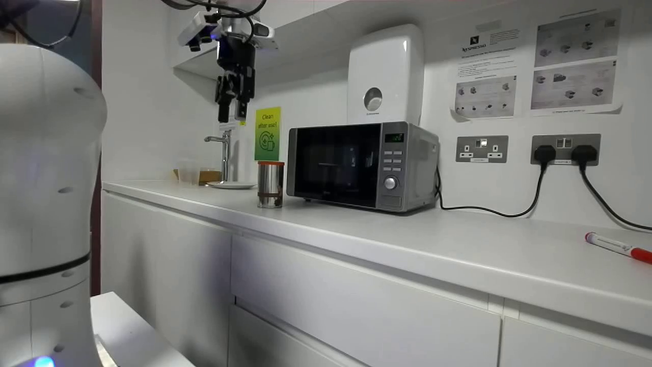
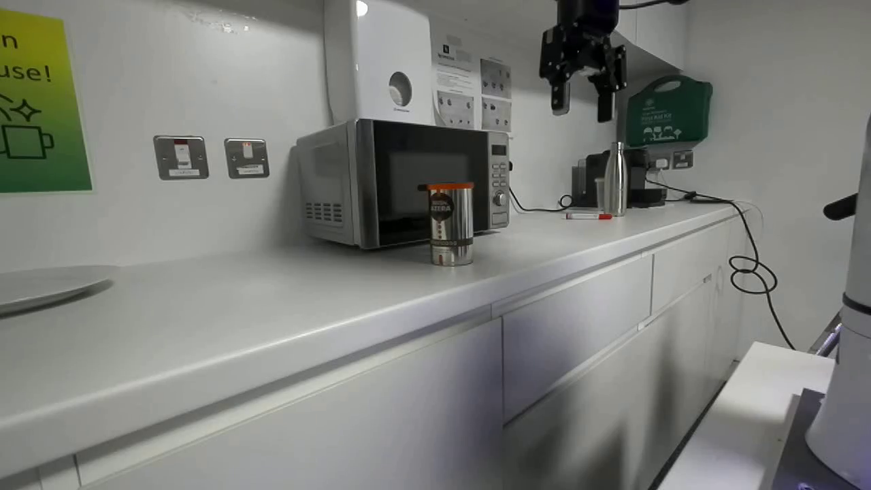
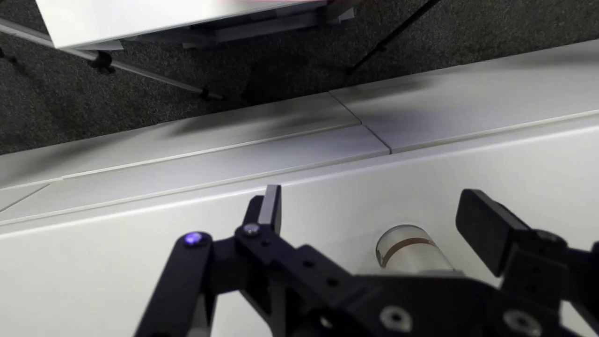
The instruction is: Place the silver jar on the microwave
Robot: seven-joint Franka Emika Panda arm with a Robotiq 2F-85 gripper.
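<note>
Silver jar (image 2: 452, 228) upright on the counter (image 1: 484, 237) nr the microwave (image 1: 336, 165) rn, hand (image 2: 583, 110) hanging higher up w/ fingers (image 3: 484, 229) apart

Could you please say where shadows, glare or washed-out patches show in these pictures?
In both exterior views, soft shadows fall on the cabinet fronts and the silver jar shows bright highlights; in the wrist view, the white surface looks washed out against dark carpet.
</note>
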